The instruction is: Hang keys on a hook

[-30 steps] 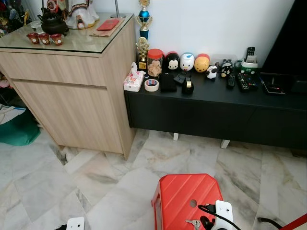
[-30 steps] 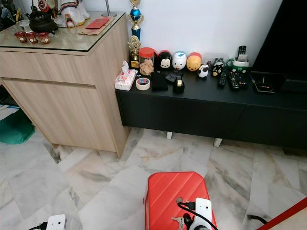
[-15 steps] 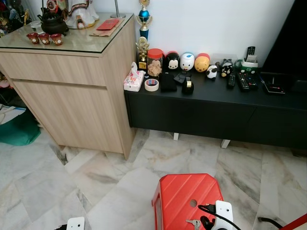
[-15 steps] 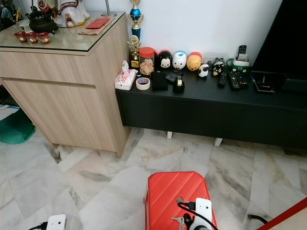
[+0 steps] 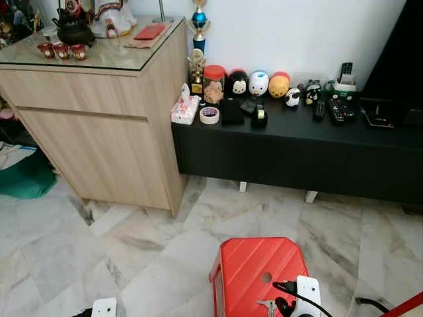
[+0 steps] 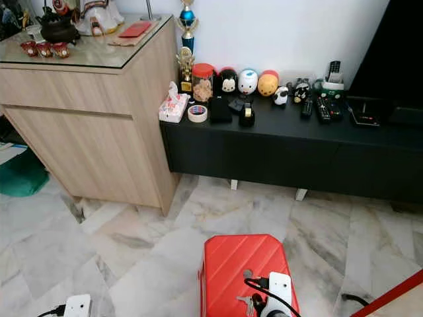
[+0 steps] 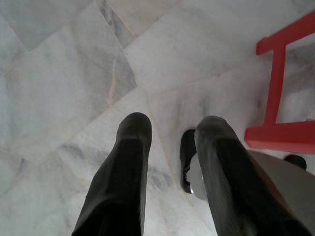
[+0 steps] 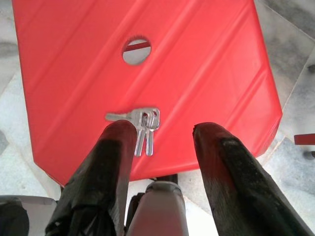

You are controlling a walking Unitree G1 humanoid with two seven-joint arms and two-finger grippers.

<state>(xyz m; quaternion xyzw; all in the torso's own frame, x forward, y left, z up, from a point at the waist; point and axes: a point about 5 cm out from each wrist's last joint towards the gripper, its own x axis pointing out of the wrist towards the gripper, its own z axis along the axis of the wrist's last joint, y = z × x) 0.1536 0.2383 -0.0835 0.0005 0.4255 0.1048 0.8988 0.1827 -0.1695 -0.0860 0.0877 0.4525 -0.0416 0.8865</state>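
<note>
Keys (image 8: 139, 123) lie flat on the red stool (image 8: 197, 64), not yet picked up, with the right gripper (image 8: 160, 142) poised above them, fingers spread and empty, the left gripper (image 7: 170, 132) hanging open over the marble floor (image 7: 59, 73), so grasp and hanging remain.

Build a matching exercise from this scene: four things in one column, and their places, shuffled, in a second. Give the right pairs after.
Things:
1. keys
2. tape roll
3. teapot
4. right gripper

Places:
A. on the glass top of the wooden cabinet
B. on the red stool
C. above the stool's near edge, fingers open
D. on the black TV console, beside the tissue pack

Pairs: 1-B, 2-D, 3-A, 4-C
</note>
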